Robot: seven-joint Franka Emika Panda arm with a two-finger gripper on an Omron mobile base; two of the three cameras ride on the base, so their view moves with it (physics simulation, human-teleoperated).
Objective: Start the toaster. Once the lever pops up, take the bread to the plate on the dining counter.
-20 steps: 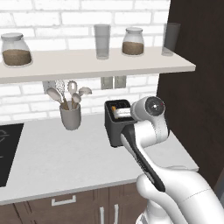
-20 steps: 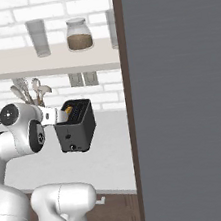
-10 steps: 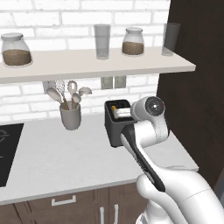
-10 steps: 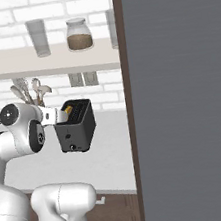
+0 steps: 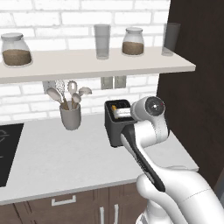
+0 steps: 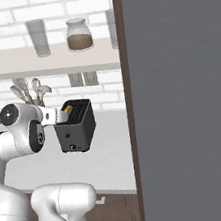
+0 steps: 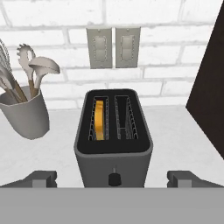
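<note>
Nothing had moved since before: the pincer [image 7: 113,178] hung spread wide before the toaster [image 7: 113,133]; pressing its front lever squarely down would start it.

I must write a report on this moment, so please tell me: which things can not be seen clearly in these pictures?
- Toaster lever: too small to tell up or down in the hand view.
- Bread: only its top edge shows in the left slot; the rest is inside.
- Toaster's right side in the left base view: covered by the arm.
</note>
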